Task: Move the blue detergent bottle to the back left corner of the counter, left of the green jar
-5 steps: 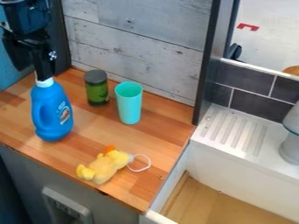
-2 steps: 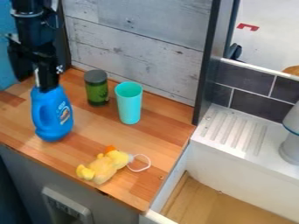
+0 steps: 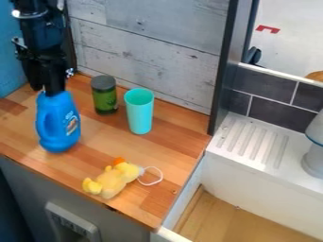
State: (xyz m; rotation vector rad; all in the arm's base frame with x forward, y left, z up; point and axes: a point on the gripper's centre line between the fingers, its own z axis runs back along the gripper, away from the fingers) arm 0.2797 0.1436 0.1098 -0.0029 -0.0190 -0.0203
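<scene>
The black gripper (image 3: pixel 53 90) hangs at the upper left, over the neck of a blue bottle (image 3: pixel 58 124) that stands upright on the wooden counter. Its lower end covers the bottle's top, and how the fingers stand around the neck is hidden. Right of the bottle is a green jar (image 3: pixel 105 97) with a dark lid. Beside the jar stands a turquoise cup (image 3: pixel 139 113). A yellow plush duck (image 3: pixel 112 179) with an orange beak and a white loop lies near the counter's front edge.
A grey plank wall (image 3: pixel 145 47) backs the wooden counter (image 3: pixel 157 156). To the right, past a dark upright post (image 3: pixel 225 66), lies a white sink with a ribbed drainboard (image 3: pixel 287 153), and a grey-white object (image 3: pixel 314 158) stands at the right edge.
The gripper has come down over the bottle's neck and shifted slightly right, covering the white collar seen earlier. The bottle's upper part has moved slightly right. The jar, cup and duck are unmoved.
</scene>
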